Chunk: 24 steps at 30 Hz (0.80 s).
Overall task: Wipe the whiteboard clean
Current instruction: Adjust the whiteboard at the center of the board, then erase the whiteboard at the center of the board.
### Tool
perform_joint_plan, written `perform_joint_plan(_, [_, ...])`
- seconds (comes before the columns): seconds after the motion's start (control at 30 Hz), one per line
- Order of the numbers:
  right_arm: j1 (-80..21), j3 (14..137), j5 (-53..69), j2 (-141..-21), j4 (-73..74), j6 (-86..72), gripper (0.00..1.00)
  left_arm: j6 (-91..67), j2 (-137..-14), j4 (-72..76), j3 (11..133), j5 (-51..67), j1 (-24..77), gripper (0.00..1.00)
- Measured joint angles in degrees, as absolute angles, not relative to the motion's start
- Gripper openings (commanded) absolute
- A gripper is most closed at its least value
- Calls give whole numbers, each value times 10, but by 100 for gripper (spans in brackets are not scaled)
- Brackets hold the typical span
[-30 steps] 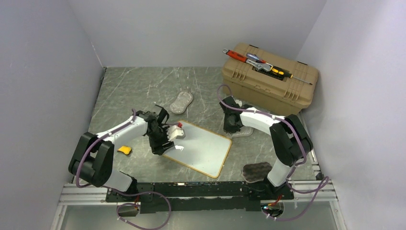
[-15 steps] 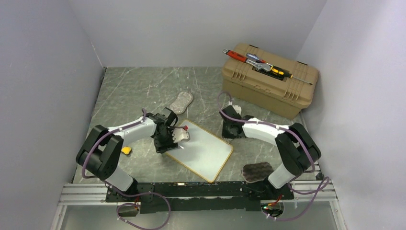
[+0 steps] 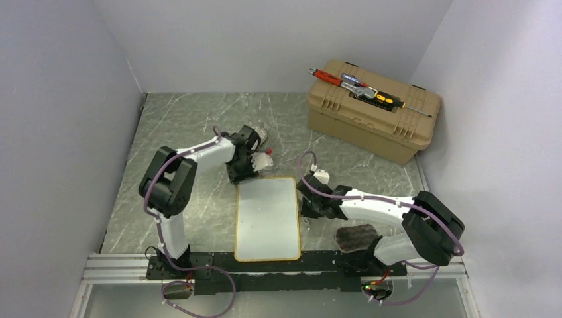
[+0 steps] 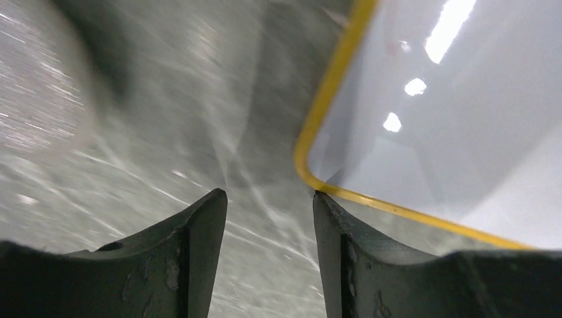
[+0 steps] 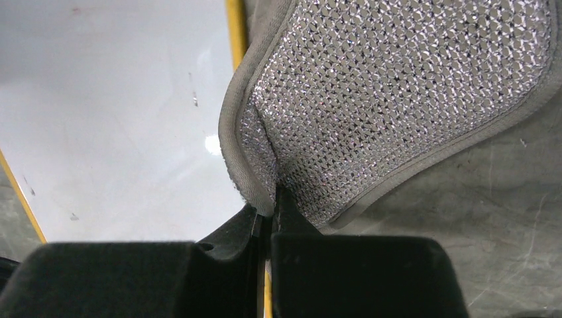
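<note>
Since half a sec ago the flat, glossy white whiteboard w/ thin yellow frame has swung from a diagonal to square w/ the near edge. Both arms have shifted too: left one out to the far end, right one drawn in alongside. It now lies flat on the grey marbled desk, long side running near-to-far, near end just by the rail btwn the two bases. Surface looks close to clean: a few faint specks in the right wrist view, no scribble I can make out.

By the right base sits a dark wavy-topped sponge, untouched, prob. a spare wiper. Just beyond, at the board's right edge, the right pincer is clamped tight on the rim of a grey glittery mesh scrub pad. Pinching the rim leaves most of the pad free to lie flat. The pad lies mostly over the desk, one edge overlapping the yellow frame, so this reads as lining up a wiping pass, not mid-stroke.

Further out, the left pincer is low over bare desk at the board's far left corner, fingers apart w/ nothing btwn them and the rounded corner just beside one finger. Prob. moving off after helping to swing the board square.

Behind that wrist a pale grey peanut-shaped pad is partly hidden. In the far right corner stands a tan plastic toolbox w/ red- and yellow-handled hand tools on its lid, well apart from the work.
</note>
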State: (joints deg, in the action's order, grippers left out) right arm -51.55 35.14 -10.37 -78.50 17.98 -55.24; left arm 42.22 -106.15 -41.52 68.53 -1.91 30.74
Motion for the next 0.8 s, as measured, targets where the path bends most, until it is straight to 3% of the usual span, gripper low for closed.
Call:
perform_joint_plan(0.23, [-518,364,-94,-775,229,-571,0,394,-1133,-384,802,36,279,56])
perform_joint_plan(0.37, [-498,397,-88,-743,317,-557,0,379,-1133,-442,838,96,225,57])
perform_joint_plan(0.43, [-469,429,-79,-731,346,-543,0,374,-1125,-484,872,116,198,63])
perform_joint_plan(0.47, [-454,447,-72,-728,352,-534,0,370,-1114,-505,888,121,185,70])
perform_joint_plan(0.5, [-437,467,-64,-728,358,-523,0,366,-1102,-519,900,124,178,94])
perform_joint_plan(0.53, [-420,486,-53,-729,359,-512,0,356,-1079,-541,918,133,173,99])
perform_joint_plan(0.8, [-361,514,17,-767,317,-466,0,282,-930,-581,986,188,153,99])
